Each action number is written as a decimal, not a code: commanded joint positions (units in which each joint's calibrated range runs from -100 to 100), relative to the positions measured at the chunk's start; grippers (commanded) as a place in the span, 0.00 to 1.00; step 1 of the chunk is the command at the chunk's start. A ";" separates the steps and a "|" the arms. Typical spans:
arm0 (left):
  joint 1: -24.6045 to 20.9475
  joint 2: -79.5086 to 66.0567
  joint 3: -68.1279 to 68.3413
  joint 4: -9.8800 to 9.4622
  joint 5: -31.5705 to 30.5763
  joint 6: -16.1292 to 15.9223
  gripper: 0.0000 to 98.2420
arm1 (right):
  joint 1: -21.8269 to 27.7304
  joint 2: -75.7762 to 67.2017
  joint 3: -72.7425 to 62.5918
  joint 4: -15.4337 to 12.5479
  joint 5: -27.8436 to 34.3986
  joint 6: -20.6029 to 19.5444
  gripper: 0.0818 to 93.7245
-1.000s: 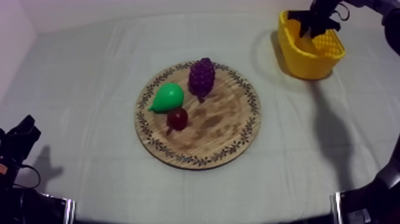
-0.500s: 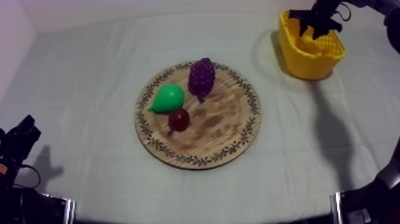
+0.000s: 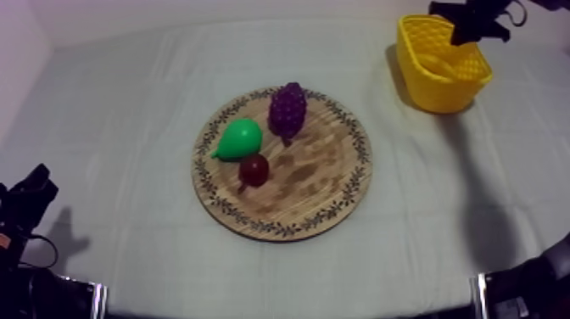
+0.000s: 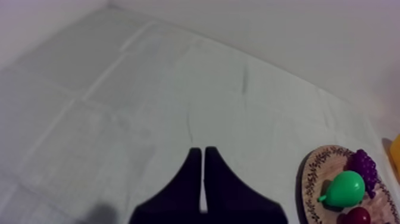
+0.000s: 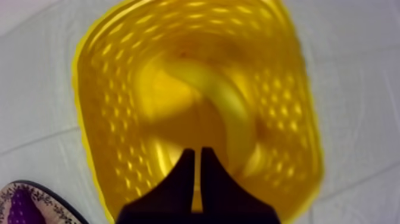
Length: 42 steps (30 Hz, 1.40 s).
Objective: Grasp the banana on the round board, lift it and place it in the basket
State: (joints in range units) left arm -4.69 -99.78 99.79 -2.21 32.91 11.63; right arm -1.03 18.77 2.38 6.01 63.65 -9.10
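Observation:
The banana (image 5: 221, 101) lies curved on the bottom of the yellow basket (image 5: 89, 125), directly below my right gripper (image 5: 197, 156), whose fingers lie together as a narrow wedge, shut on nothing. From above, the right gripper (image 3: 472, 30) hangs over the far right rim of the basket (image 3: 421, 76), and the banana (image 3: 438, 64) shows as a pale shape inside. My left gripper (image 4: 202, 156) is shut and holds nothing, low at the table's left (image 3: 27, 197).
The round wooden board (image 3: 314, 182) sits mid-table with a green pear (image 3: 239, 137), purple grapes (image 3: 287, 109) and a small red fruit (image 3: 253, 170) on it. The left wrist view shows the board (image 4: 314, 174), pear (image 4: 345, 188) and grapes (image 4: 363, 167) far off.
My right gripper has lifted out of the basket and drawn back toward the far right. The banana stays inside the basket. The left arm has not moved.

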 commanded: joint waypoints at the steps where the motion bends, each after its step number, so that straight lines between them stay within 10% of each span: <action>1: 0.02 -0.05 -0.01 0.03 -0.01 0.00 0.00 | 0.87 -8.56 7.18 -0.13 -2.15 0.34 0.01; 25: 0.02 -0.05 -0.01 0.03 -0.01 -0.01 0.00 | 3.48 -67.50 70.51 9.35 -28.39 -5.66 0.01; 42: 0.02 -0.05 -0.01 0.03 -0.01 -0.01 0.00 | 4.30 -102.46 93.63 1.34 -26.56 4.16 0.01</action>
State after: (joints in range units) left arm -4.69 -99.78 99.79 -2.21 32.91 11.63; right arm 3.35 -77.60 94.33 7.66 35.93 -6.06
